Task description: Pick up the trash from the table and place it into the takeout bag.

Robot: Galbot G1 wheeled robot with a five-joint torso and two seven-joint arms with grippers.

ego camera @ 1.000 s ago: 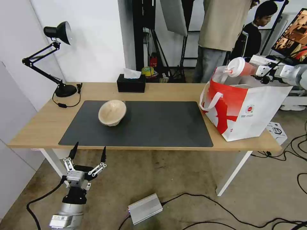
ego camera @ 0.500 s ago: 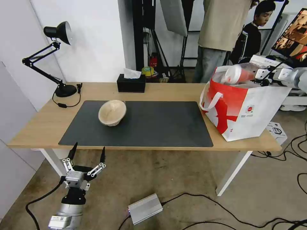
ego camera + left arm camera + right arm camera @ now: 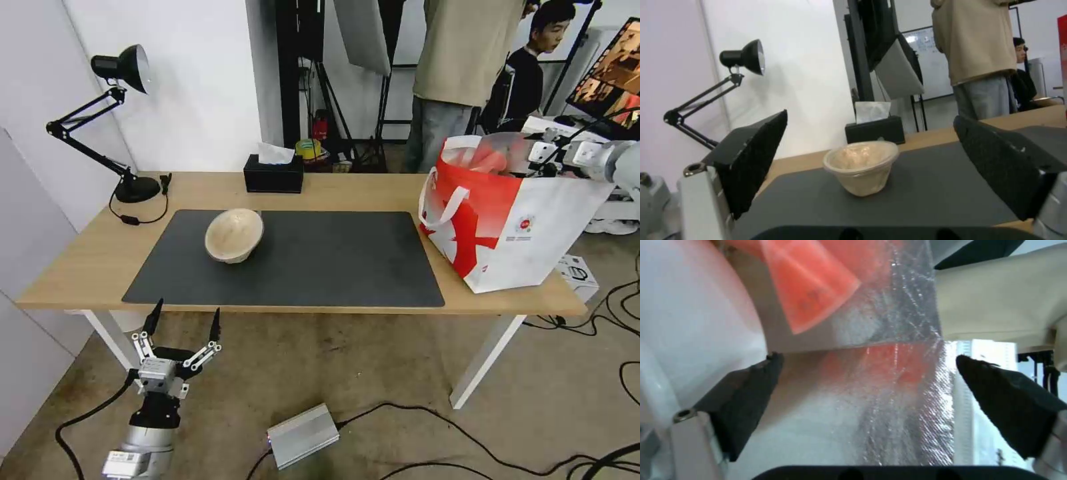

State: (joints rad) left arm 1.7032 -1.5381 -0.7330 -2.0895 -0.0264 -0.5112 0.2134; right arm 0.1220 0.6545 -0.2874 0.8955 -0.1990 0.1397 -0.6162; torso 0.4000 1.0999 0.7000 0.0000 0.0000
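Our right gripper (image 3: 862, 400) hung spread inside the bag (image 3: 533, 247) at the table's (image 3: 333, 187) right edge; withdrawing could snag its lining.

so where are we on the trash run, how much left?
Done: red cup lies inside the takeout bag. In hand: nothing; right claw is open at the bag's mouth. Left: beige pulp bowl sits on the mat; left claw is open, low before the table.

black desk lamp (image 3: 123, 120); tissue box (image 3: 273, 175)
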